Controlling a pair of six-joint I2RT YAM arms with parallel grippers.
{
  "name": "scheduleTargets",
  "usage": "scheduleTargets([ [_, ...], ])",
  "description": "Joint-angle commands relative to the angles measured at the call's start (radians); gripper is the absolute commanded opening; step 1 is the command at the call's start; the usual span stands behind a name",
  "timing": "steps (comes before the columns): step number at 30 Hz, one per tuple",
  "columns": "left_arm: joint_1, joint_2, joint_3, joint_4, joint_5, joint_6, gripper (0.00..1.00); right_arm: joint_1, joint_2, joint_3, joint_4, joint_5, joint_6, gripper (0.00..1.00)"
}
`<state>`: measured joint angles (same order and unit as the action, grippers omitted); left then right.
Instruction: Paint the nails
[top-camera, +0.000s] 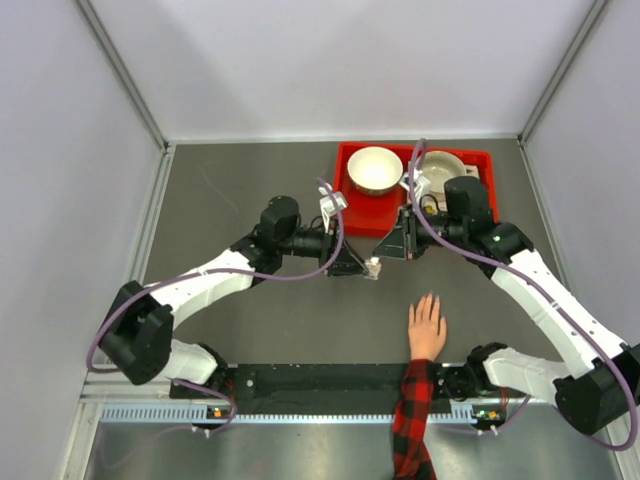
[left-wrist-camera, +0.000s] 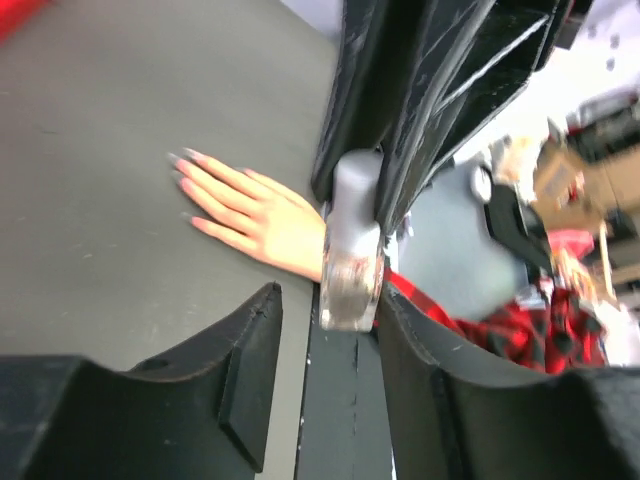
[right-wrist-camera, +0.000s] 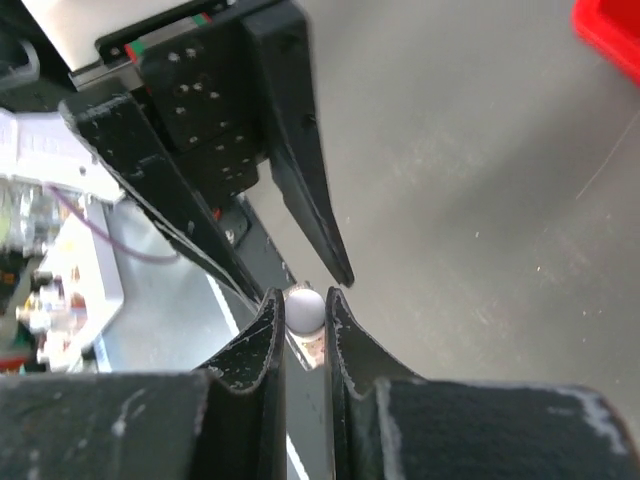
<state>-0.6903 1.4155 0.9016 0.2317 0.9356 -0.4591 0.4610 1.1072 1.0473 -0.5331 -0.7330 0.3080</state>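
Fingers of the right tool (right-wrist-camera: 303, 300) are clamped together on the white cap (right-wrist-camera: 305, 310) of a small glass bottle (left-wrist-camera: 350, 270). The left tool (left-wrist-camera: 328, 295) straddles the bottle's base with its fingers apart: one finger lies just beside the glass and the other stands clear of it. The nails (left-wrist-camera: 183, 183) tip the fingers of a hand (top-camera: 427, 325) lying flat on the tabletop (top-camera: 290, 325), near the bottle, on its arm-base side and to its right. A plaid sleeve (top-camera: 412, 420) extends farther from the bottle. Beyond the bottle sits a red tray (top-camera: 358, 218) holding two bowls (top-camera: 375, 170).
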Motion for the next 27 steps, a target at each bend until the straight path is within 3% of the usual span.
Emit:
scheduleTargets([
  [1,0.018,-0.101,-0.085,0.323,-0.098,-0.147,0.49,0.01,-0.093,-0.01,0.131,0.063,0.132,0.0],
  [5,0.02,-0.095,-0.141,0.454,-0.09,-0.239,0.5,0.01,-0.122,-0.015,0.157,0.093,0.166,0.0],
  [8,0.02,-0.092,-0.182,0.607,-0.075,-0.312,0.6,0.01,-0.113,-0.012,0.142,0.081,0.166,0.0],
  [10,0.02,-0.082,-0.19,0.662,-0.066,-0.346,0.6,0.01,-0.116,-0.02,0.159,0.078,0.178,0.0],
  [14,0.02,-0.082,-0.185,0.675,-0.054,-0.351,0.6,0.01,-0.126,-0.018,0.186,0.083,0.207,0.0],
  [27,0.009,-0.055,-0.15,0.607,-0.055,-0.319,0.47,0.008,-0.107,-0.017,0.229,0.093,0.246,0.0],
])
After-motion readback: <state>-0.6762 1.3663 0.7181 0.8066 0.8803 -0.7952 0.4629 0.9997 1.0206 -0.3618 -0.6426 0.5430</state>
